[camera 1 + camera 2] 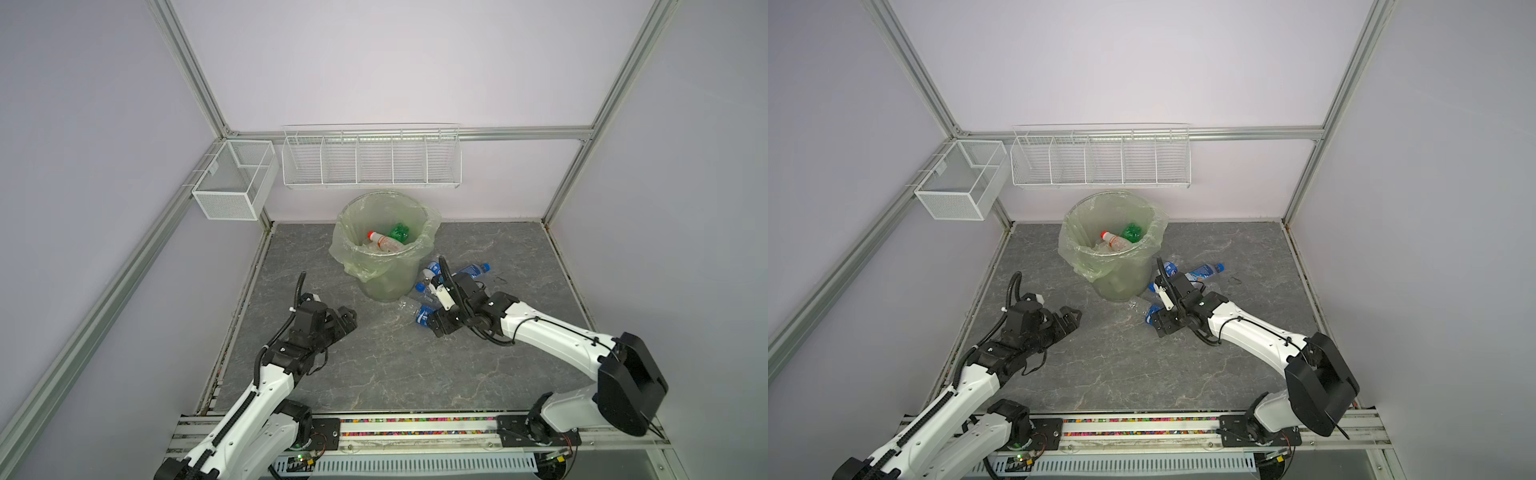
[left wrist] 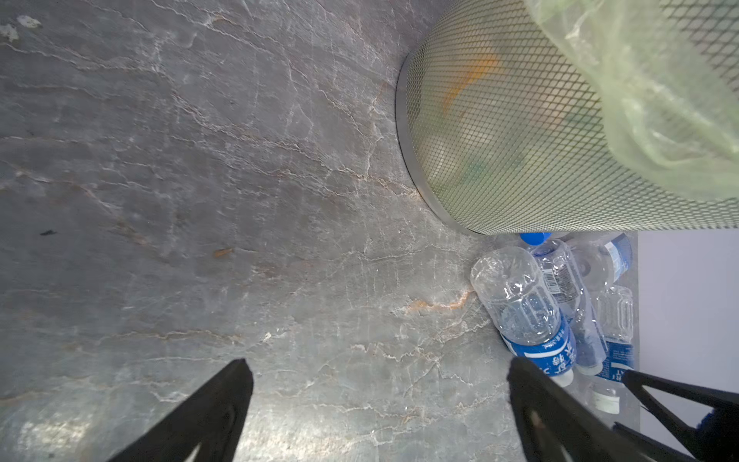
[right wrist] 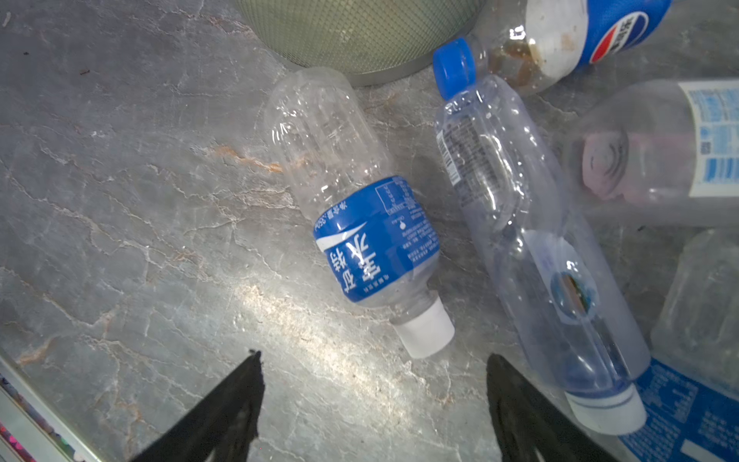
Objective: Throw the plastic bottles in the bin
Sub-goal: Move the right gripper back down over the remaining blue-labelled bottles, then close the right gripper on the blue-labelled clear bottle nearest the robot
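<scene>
Hovering low over the grey tabletop, the right gripper has its jaws spread wide and empty, just short of a blue-labelled bottle lying on its side. More clear bottles lie clustered at four o'clock from the bin, beside its base. Inside the bin lie a green bottle and a red-capped bottle. At the bin's seven o'clock, the left gripper gapes wide, holding nothing.

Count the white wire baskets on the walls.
2: a small mesh basket on the left rail, a long divided rack on the back wall above the bin. None seems hidden.
</scene>
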### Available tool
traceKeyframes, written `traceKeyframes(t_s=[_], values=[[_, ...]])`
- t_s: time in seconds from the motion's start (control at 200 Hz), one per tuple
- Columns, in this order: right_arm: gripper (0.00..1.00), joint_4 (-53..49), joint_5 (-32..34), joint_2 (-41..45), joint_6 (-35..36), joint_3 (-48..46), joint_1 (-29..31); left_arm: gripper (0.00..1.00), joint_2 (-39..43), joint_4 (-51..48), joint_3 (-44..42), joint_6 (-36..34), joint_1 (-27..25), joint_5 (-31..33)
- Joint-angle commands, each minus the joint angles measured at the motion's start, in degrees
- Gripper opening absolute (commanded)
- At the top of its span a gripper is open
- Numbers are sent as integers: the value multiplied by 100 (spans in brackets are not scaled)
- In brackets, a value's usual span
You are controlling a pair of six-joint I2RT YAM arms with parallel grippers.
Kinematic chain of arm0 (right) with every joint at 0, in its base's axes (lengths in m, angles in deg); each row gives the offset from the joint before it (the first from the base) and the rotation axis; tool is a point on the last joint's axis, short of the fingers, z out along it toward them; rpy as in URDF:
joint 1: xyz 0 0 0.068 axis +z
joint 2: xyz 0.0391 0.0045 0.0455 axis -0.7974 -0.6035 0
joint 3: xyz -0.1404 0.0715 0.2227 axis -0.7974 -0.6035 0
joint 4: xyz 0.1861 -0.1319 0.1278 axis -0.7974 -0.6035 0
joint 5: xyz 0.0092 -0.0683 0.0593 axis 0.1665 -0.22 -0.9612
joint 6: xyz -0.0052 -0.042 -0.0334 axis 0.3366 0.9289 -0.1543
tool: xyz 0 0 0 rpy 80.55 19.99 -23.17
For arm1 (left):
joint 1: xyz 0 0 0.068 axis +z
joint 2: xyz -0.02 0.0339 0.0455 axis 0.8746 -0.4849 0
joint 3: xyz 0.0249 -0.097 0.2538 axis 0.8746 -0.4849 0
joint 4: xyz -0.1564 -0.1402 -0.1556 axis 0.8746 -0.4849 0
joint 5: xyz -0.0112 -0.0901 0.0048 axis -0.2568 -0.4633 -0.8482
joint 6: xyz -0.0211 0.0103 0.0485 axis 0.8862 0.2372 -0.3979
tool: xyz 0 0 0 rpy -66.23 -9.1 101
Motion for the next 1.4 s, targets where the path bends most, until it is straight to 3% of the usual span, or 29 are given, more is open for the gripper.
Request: traceKeyframes(t_s=[0.0,0.67,1.12,1.395], values=[[88,159,-85,-229,375,244,5,100,51,-35,168,-139,38,117],[90,275,-17,-1518,816,929,-43,100,353,-293,52,-249,246,167],[100,531,-146,-1890,710,832,-44,100,439,-422,39,-279,312,129],[81,651,-185,-1996,693,747,-51,100,411,-430,109,-281,333,171]])
